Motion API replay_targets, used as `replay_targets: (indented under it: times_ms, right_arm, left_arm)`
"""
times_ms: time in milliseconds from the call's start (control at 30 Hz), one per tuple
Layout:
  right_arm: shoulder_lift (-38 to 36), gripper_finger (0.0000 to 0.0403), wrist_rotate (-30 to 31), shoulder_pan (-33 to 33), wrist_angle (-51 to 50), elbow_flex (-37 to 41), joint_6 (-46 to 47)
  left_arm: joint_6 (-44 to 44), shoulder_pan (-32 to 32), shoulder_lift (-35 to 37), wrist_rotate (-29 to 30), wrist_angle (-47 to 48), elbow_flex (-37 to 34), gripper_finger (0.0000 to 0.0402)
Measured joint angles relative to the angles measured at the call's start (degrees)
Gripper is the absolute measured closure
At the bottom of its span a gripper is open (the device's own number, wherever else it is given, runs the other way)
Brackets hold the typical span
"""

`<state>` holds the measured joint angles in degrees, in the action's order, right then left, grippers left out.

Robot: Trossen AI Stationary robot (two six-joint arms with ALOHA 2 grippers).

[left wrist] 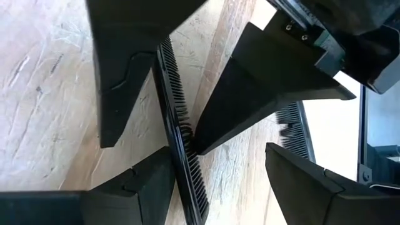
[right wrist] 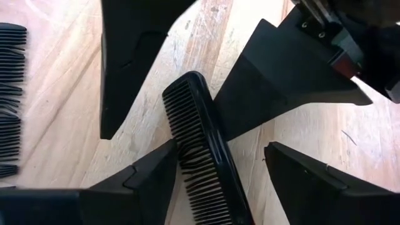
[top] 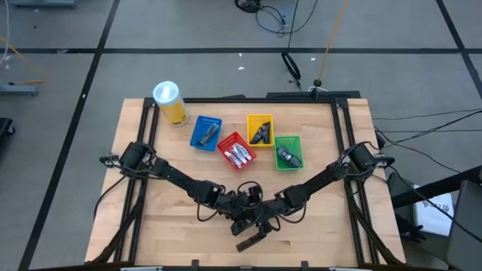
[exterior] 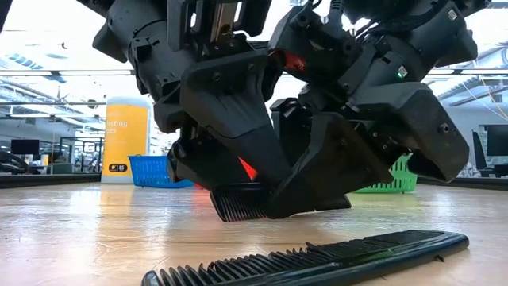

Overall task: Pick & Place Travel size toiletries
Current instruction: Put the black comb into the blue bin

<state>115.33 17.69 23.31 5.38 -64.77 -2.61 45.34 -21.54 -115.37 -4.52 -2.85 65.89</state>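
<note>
Both grippers meet low over the near middle of the table, fingers interleaved. My left gripper and my right gripper are both open. A black comb lies between them, its teeth end down at the wood. A second black comb lies flat on the table nearer the front edge, untouched. Silvery mini tubes sit in the red basket. Dark pieces sit in the blue basket, the yellow basket and the green basket. My left gripper is open; the side of one finger lies against the comb's smooth spine, coming down at a slant from above. The comb is between its two fingers. My right gripper is open; the inner edge of one finger meets the comb's toothed side, slanting down from above. The comb sits low on the table, wedged between this finger and the left gripper's finger.
A tall yellow canister with a white lid stands at the far left corner. The four baskets form a row across the far middle. Bare wood lies to the near left and near right of the arms.
</note>
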Motion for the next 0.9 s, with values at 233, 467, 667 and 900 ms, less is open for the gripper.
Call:
replay_targets:
  times_ms: [233,467,667,900]
  right_arm:
    - [0.0,0.0250,-3.7,0.0,-0.2,0.0,0.4]
    - [0.0,0.0354,-4.7,0.0,-0.3,0.0,0.5]
    - [-0.1,0.0394,-4.9,0.5,-0.4,0.0,0.5]
    - [-3.0,0.0399,-3.8,1.1,-1.7,0.3,1.3]
  left_arm:
    - [-0.3,-0.1,0.0,-1.4,-0.2,0.0,0.0158]
    - [-0.9,-0.2,0.0,-1.5,-0.2,0.1,0.0158]
    - [-4.3,0.0,0.4,-2.2,0.6,0.1,0.0158]
    - [-7.4,0.4,7.4,-0.5,8.4,0.1,0.0158]
